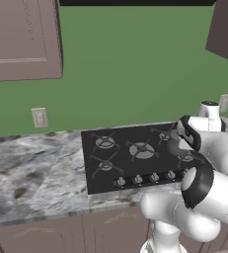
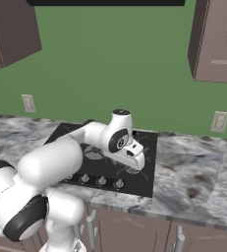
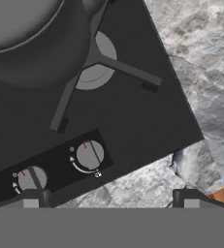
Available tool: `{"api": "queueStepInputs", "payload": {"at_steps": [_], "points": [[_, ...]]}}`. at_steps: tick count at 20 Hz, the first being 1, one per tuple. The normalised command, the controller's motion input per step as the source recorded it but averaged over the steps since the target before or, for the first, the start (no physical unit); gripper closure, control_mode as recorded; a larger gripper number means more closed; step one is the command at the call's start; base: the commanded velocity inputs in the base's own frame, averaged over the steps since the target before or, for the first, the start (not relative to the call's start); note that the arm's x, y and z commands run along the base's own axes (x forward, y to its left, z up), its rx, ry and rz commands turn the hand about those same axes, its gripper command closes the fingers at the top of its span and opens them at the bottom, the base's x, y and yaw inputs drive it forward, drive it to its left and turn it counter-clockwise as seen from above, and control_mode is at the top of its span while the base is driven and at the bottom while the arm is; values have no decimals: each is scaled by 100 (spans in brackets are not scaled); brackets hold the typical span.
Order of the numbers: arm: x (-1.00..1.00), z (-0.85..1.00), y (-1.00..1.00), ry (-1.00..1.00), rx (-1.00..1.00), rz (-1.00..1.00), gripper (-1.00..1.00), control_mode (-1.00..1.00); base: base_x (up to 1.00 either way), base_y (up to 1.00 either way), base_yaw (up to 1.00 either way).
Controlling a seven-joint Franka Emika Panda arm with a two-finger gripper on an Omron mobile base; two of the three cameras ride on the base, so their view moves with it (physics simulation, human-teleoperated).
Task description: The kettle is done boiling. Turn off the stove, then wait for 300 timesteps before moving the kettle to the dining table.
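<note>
Green wall [image 1: 130, 74], brown upper cabinets [image 1: 21, 39], marble counter [image 1: 31, 173], wall outlets [image 1: 39, 117]

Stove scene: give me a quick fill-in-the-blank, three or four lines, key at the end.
1. The stove has ___ burners.
2. The wall behind the stove is ___.
3. In the hand view, an empty burner sits near the stove's ___ corner.
4. The gripper hovers above the knobs with its jaws ___.

Missing words: five; green; front right; open
</note>
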Motion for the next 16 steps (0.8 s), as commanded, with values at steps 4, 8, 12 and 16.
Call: {"api": "queueStepInputs", "payload": {"at_steps": [4, 8, 12, 16], "points": [[-7, 35, 0, 0, -1, 0, -100, -100, 0, 0, 0], [-4, 27, 0, 0, 0, 0, -100, -100, 0, 0, 0], [0, 23, 0, 0, 0, 0, -100, -100, 0, 0, 0], [0, 27, 0, 0, 0, 0, -100, -100, 0, 0, 0]]}}
